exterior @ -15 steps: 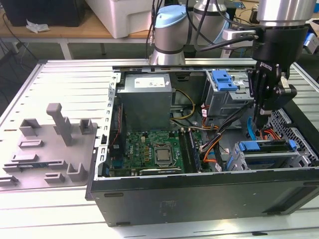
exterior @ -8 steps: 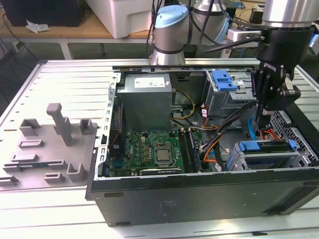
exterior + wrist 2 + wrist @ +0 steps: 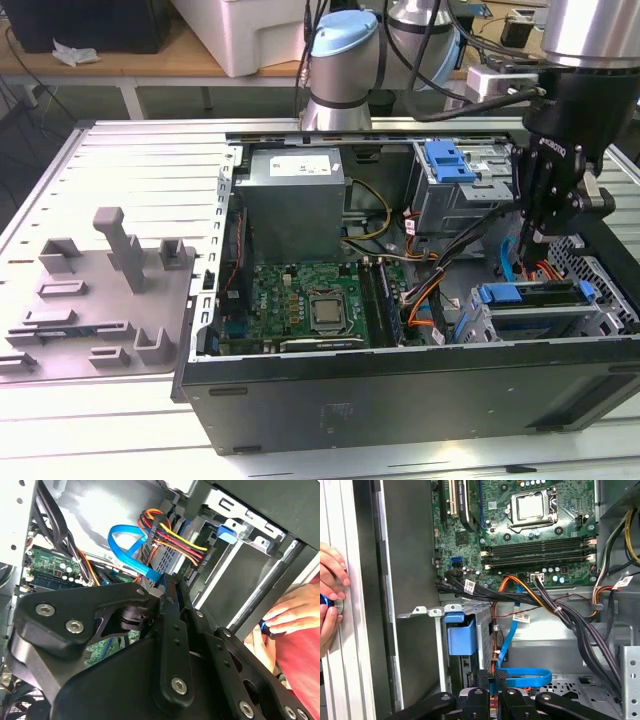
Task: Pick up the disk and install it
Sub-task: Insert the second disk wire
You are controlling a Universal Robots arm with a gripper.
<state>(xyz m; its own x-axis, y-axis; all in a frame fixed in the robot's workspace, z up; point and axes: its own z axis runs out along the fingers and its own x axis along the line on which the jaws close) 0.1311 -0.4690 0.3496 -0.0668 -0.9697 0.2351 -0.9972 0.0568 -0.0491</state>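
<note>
My pincer (image 3: 492,700) sits fingers together, gripping nothing, just above the blue data cable (image 3: 520,676). The disk (image 3: 535,296) lies in the drive cage (image 3: 478,330) at the computer case's (image 3: 400,400) front corner.

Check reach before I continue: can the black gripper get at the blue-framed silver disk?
Probably yes: the black gripper hangs right above the blue-framed silver disk; only a thin blue cable runs beside it.

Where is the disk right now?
In the exterior view the disk sits in the drive cage at the case's right front corner, directly below the gripper.
</note>
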